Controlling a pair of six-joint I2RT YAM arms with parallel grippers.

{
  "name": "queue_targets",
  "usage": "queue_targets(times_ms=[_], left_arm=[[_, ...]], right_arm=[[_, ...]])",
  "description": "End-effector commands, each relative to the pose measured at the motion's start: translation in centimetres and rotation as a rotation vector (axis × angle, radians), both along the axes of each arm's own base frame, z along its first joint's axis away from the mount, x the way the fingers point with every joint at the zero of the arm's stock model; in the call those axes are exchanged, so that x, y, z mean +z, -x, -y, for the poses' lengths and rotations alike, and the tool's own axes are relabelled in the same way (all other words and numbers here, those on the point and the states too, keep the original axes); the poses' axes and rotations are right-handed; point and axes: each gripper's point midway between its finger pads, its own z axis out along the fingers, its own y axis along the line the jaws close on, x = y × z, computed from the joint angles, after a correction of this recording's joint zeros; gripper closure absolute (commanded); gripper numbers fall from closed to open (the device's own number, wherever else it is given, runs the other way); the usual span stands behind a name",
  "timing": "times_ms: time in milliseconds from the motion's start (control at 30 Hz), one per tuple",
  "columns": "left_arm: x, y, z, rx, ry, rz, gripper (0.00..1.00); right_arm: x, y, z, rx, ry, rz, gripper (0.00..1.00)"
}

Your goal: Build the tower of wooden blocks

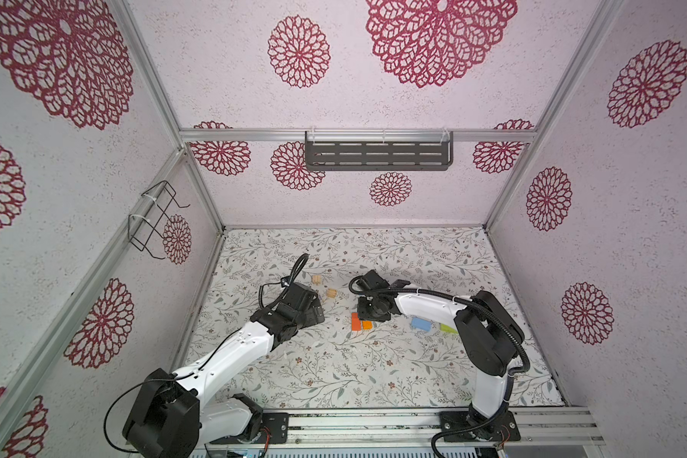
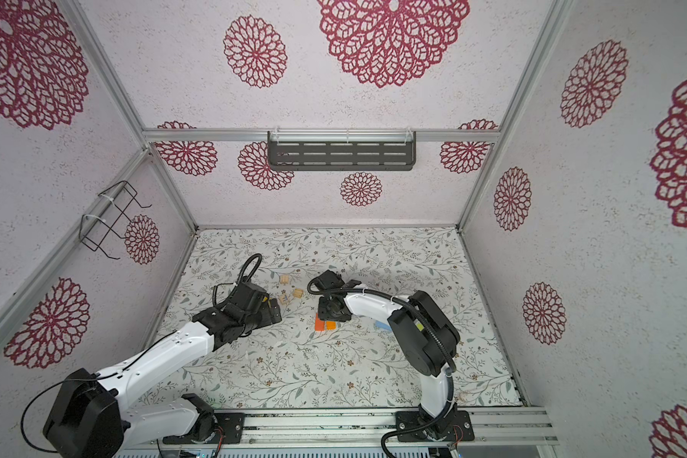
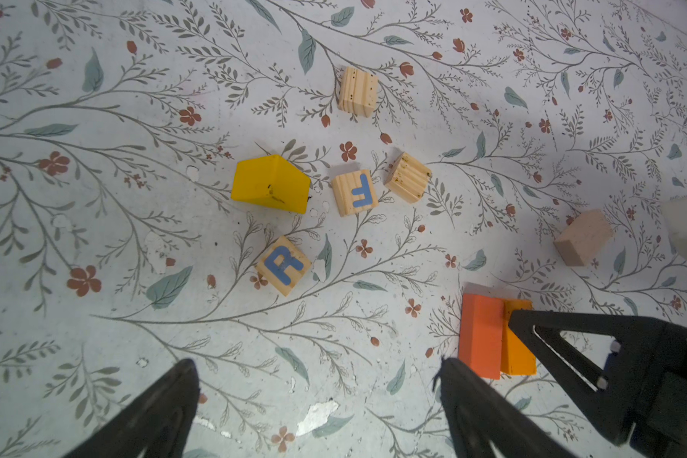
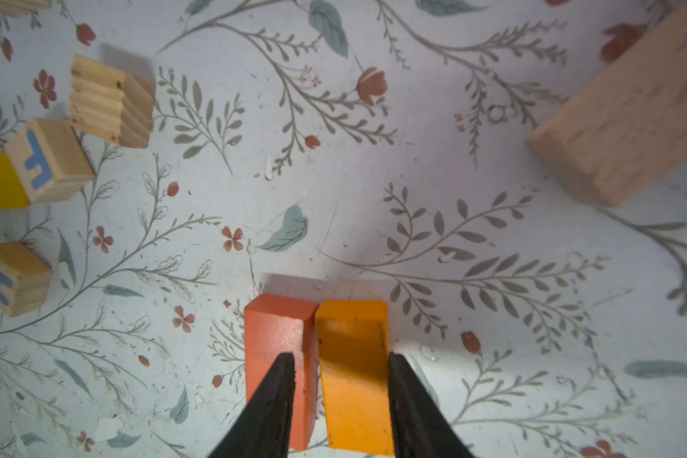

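base seems laid: right gripper's jaws loosely straddle the orange block, left gripper's spread wide; next, lift clear.

- Lying flat, touching side by side: red-orange wooden brick, orange wooden brick.
- Scattered nearby: yellow roof-shaped wooden piece, lettered natural-wood cubes.

The left arm and right arm reach forward, wrists bent downward, the left hand with fingers spread wide, the right hand pointing down, fingers partly apart.
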Motion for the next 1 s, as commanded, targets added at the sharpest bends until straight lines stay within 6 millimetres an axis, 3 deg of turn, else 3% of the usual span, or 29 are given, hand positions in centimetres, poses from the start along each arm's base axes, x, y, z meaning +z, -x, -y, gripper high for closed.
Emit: queue_targets(times_ms=[0,133,200,267,467,567,967], left_arm=[[0.3,-0.1,0.4,0.008,0.011,0.011,0.03],[0.4,-0.1,0.7,-0.002,0.013,0.007,0.03],[0.3,0.0,1.1,-0.013,0.024,0.004,0.0],[0.2,0.0,1.5,-0.026,0.029,0.003,0.07],[-0.5,-0.4,3.2,-0.067,0.028,-0.019,0.58],[-1.5,-0.7,4.7,-0.099,0.043,-0.047,1.0],[-6.3,-1.7,11.1,-0.201,0.207,-0.123,1.0]], right_arm=[[2.1,-0.5,0.2,-0.012,-0.02,0.038,0.57],[2.9,-0.6,0.8,-0.015,-0.019,0.054,0.63],[3.3,-0.7,1.4,-0.02,-0.032,0.06,0.83],[3.7,-0.8,2.2,-0.03,-0.044,0.063,0.95],[3.8,-0.6,4.3,-0.029,-0.051,0.06,1.0],[3.5,-0.3,4.6,-0.003,-0.094,0.054,1.0],[1.6,1.5,3.0,0.136,-0.256,0.026,1.0]])
